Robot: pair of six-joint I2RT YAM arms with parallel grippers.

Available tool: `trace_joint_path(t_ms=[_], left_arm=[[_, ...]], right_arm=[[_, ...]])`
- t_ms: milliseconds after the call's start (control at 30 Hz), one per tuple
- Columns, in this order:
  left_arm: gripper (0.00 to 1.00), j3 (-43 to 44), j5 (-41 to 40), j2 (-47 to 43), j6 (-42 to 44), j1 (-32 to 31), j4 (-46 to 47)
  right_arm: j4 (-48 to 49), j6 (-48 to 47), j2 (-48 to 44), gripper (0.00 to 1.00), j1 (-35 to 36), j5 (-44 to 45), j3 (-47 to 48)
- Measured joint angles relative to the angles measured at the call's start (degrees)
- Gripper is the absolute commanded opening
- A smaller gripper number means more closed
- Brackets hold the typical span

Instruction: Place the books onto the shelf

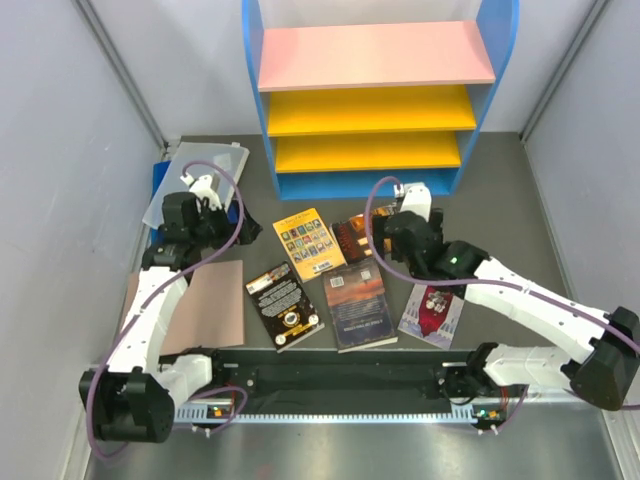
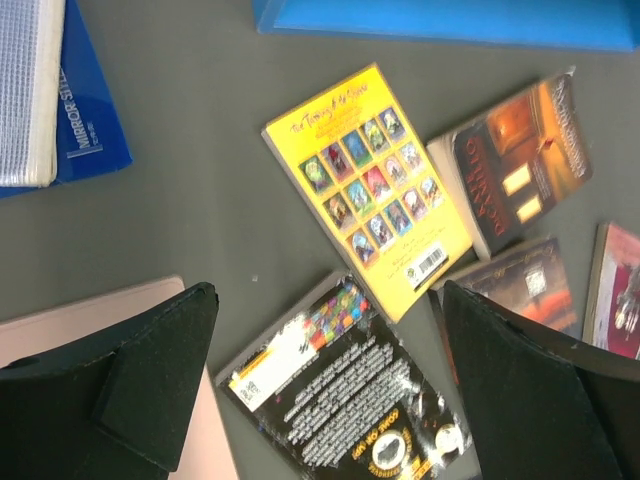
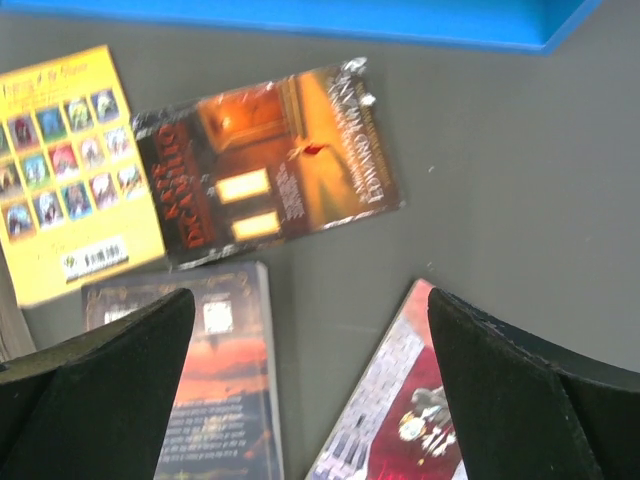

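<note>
Five paperbacks lie flat on the dark table [image 1: 510, 200], just in front of the shelf [image 1: 375, 55] and none on its boards: the yellow book [image 1: 308, 241] and the orange-glow book [image 1: 352, 238] sit nearest it, edge to edge, with the black book [image 1: 284, 305], the sunset book [image 1: 358, 305] and the pale book [image 1: 432, 312] in a row closer to the arms. The left gripper [image 2: 328, 295] hangs just left of the yellow book, jaws wide apart and empty; the right gripper [image 3: 310, 300] hangs over the right end of the orange-glow book, equally spread, holding nothing. A brown cardboard sheet [image 1: 205, 305] lies left of the black book, a translucent folder [image 1: 200, 170] beyond it
</note>
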Motion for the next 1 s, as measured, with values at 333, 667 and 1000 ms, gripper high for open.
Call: trace_joint_path(t_ms=[333, 667, 1000], left_arm=[[0.99, 7.34, -5.2, 8.37, 5.01, -10.38, -9.68], [0.0, 10.19, -9.84, 18.21, 3.58, -31.06, -9.6], [0.0, 13.18, -14.88, 31.76, -2.36, -42.88, -8.37]], right_arm=[[0.48, 2.64, -1.55, 1.0, 2.32, 0.09, -3.76], [-0.24, 6.29, -1.77, 1.0, 0.13, -5.29, -8.83], [15.12, 7.21, 0.17, 1.0, -18.38, -36.52, -27.54]])
